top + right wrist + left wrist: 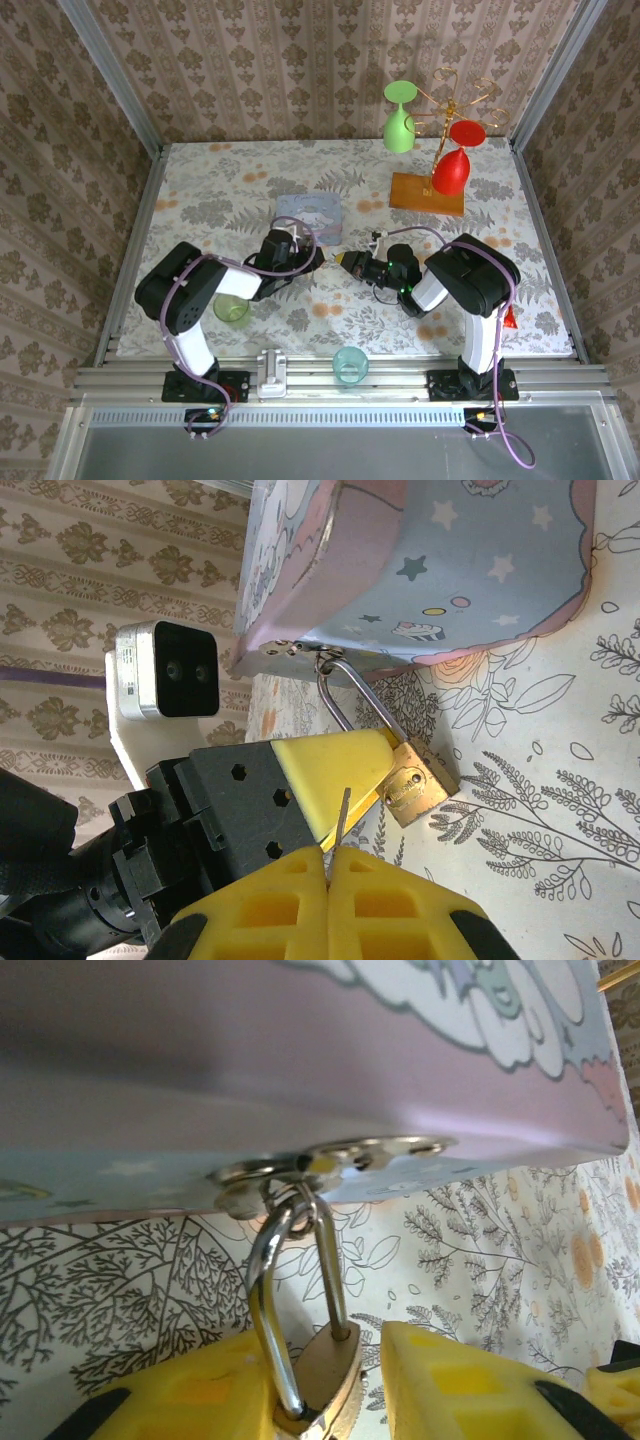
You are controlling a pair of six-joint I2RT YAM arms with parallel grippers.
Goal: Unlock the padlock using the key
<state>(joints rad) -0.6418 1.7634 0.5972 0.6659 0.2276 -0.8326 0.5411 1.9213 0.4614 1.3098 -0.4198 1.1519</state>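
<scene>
The little gold padlock (418, 780) hangs from the blue tin box (470, 570) near the middle of the tabletop (250, 190). The left tool (342, 1385) is open a little, and the padlock sits in its gap. The right tool (328, 865) is pinched tight on the thin key (341, 815), just beside the padlock

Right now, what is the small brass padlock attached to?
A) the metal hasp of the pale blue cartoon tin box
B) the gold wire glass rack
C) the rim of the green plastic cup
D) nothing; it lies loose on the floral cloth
A: in the left wrist view, the small brass padlock hangs by its thin shackle from the metal hasp of the pale blue cartoon tin box.
</scene>
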